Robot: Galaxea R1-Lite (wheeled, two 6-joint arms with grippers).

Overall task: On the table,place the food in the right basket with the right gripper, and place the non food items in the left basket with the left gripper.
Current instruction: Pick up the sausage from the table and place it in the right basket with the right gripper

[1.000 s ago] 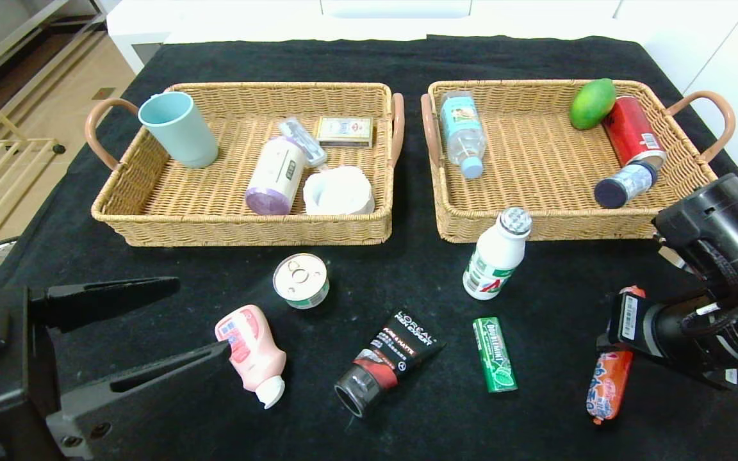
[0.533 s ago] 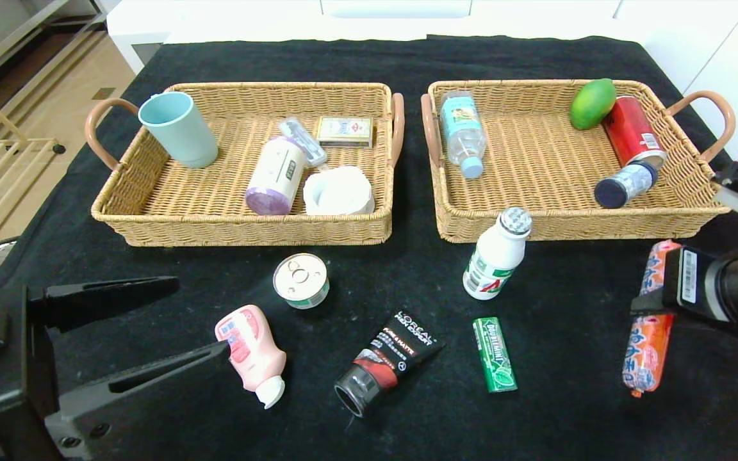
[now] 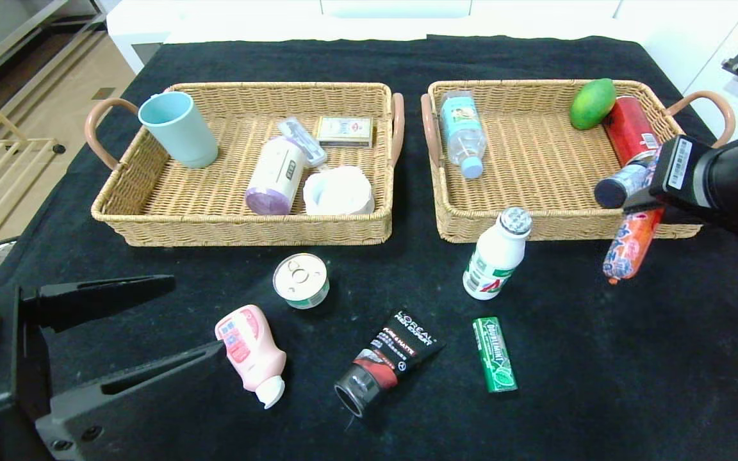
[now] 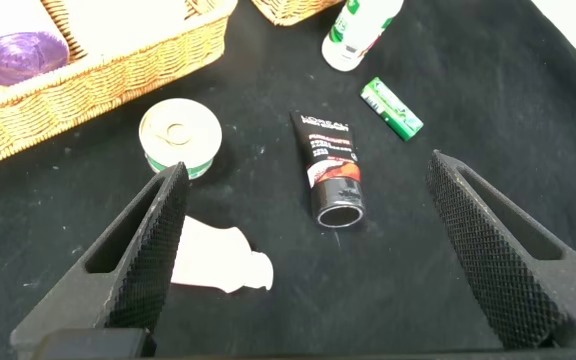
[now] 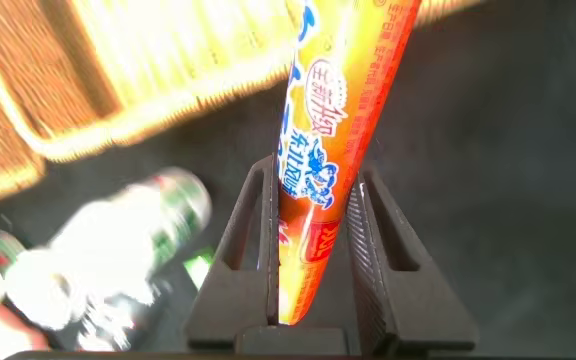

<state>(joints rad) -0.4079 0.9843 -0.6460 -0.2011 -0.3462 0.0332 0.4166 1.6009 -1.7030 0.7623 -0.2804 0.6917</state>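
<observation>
Head view: right claw (image 3: 647,208) clenches the sausage stick (image 3: 628,246) at the right basket (image 3: 535,227) front rim for dropping in; left claw (image 3: 183,317) gapes idle.

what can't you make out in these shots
- Head view: the right gripper's fingers, hidden behind its own wrist body; upper part of the sausage stick too.
- Head view: the left gripper base, cut off by the frame edge.
- Right wrist view: the white drink bottle, blurred.
- Left wrist view: the pink squeeze bottle, partly behind a finger.
</observation>
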